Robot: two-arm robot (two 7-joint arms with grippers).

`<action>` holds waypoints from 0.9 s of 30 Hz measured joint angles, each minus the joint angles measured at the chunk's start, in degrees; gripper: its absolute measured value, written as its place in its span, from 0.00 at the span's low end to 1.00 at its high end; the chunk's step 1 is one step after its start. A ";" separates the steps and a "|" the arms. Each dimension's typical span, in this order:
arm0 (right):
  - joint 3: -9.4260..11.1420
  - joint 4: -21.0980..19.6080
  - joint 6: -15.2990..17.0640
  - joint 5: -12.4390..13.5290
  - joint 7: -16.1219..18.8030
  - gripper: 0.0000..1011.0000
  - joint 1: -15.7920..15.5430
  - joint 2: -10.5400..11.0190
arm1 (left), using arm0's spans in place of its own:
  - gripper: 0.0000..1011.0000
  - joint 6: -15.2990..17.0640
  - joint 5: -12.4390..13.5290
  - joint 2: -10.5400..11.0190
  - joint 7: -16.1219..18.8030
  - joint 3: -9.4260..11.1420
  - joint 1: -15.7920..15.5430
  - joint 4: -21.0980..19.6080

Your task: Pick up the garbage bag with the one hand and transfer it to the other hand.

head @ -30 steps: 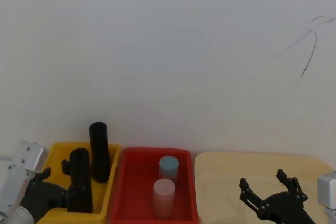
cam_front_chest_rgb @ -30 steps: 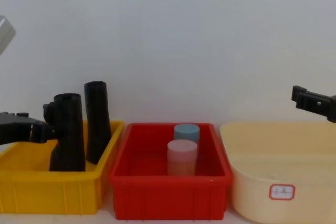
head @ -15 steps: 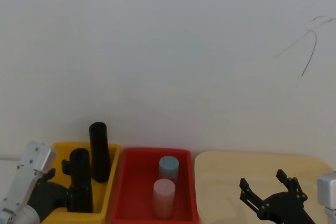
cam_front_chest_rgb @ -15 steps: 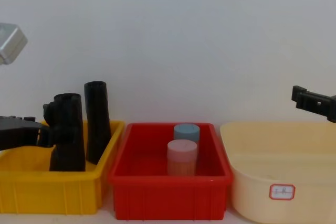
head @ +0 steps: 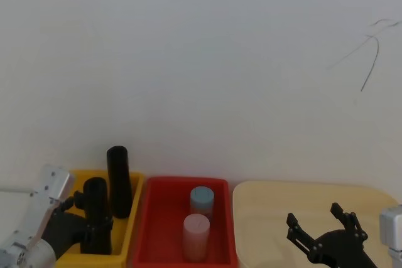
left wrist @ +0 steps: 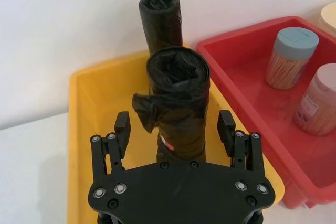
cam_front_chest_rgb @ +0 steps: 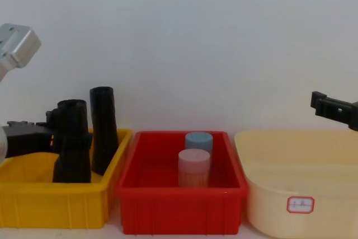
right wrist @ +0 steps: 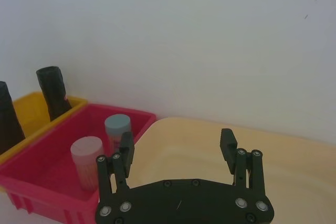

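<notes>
The garbage bag (left wrist: 177, 103) stands upright in the near half of the yellow bin (left wrist: 84, 145), its long axis vertical. The slimmer smooth roll (left wrist: 160, 17) stands just behind it, by the bin's back wall.

Your left gripper (left wrist: 175, 123) sits at about the bag's mid-height. Its jaws are wide open with one finger on each side of the roll, and they hold nothing. I judge neither pad touches the plastic yet. The bag lies straight between the jaws, so closing should catch it across its width.

Mind the loose flap of plastic beside one finger and the slim roll close behind. Above the bin the room is free for a straight lift.

Your right gripper (right wrist: 177, 142) hovers well away from the yellow bin, past the red bin (cam_front_chest_rgb: 179, 205) and over the cream basin (cam_front_chest_rgb: 268, 194). Its jaws are open and empty.
</notes>
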 joint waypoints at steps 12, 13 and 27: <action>0.00 0.00 0.00 0.00 0.00 0.99 0.00 0.00 | 0.99 -0.52 1.28 -1.72 -0.57 0.68 -3.31 3.96; 0.00 0.00 0.00 0.00 0.00 0.99 0.01 0.00 | 0.99 -0.54 1.37 -1.81 -0.63 0.72 -3.51 4.18; 0.00 0.00 0.00 0.00 0.00 0.99 0.00 0.00 | 0.77 -0.70 2.15 -2.81 -1.05 1.20 -5.45 6.45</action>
